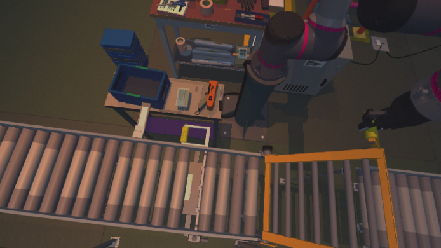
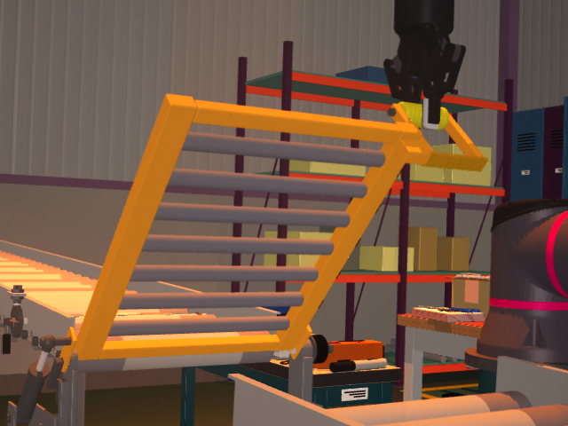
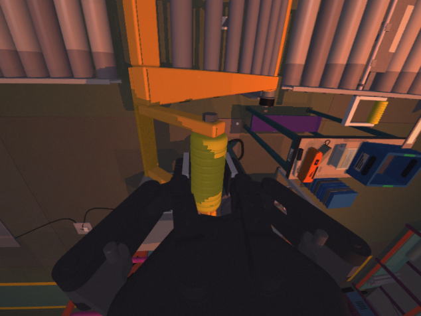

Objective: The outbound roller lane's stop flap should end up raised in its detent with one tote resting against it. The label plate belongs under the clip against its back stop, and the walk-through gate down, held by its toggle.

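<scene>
At the right end of the roller lane the orange walk-through gate [image 1: 327, 197] [image 2: 238, 229] stands tilted up at a steep angle, hinged at its lower edge. Its yellow ribbed handle [image 2: 420, 114] [image 3: 207, 170] [image 1: 371, 135] is held in my closed gripper [image 2: 424, 107] [image 3: 207, 190] [image 1: 370, 127] at the gate's raised far corner. The stop flap [image 1: 193, 190] lies flat among the lane's rollers near the middle. A blue tote [image 1: 139, 86] [image 3: 384, 165] sits open on the side table beyond the lane, with the pale label plate [image 1: 182, 97] beside it.
Behind the lane stand a workbench with tools and my arm's base [image 1: 270, 79]. A stack of blue lids [image 1: 124, 47] sits beyond the tote, and an orange scanner [image 1: 211, 93] lies on the side table. A white-framed yellow handle [image 1: 190, 135] hangs off the lane's rail.
</scene>
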`<control>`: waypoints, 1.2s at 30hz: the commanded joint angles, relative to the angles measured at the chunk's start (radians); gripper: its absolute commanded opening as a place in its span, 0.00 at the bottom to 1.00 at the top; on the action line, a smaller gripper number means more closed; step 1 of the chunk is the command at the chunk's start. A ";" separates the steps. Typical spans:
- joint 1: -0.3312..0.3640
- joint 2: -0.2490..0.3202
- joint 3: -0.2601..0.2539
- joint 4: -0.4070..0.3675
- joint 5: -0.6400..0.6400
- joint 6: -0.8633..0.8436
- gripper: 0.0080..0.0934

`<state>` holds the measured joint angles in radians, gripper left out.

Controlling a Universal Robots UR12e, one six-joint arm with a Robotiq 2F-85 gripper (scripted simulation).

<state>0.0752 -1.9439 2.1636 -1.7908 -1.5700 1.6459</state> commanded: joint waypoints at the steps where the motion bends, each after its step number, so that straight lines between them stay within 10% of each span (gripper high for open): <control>1: -0.007 -0.004 -0.003 0.006 -0.001 -0.007 0.00; 36: -0.309 -0.100 -0.041 0.139 -0.001 -0.309 0.00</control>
<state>-0.2349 -2.0434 2.1238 -1.6518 -1.5711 1.3360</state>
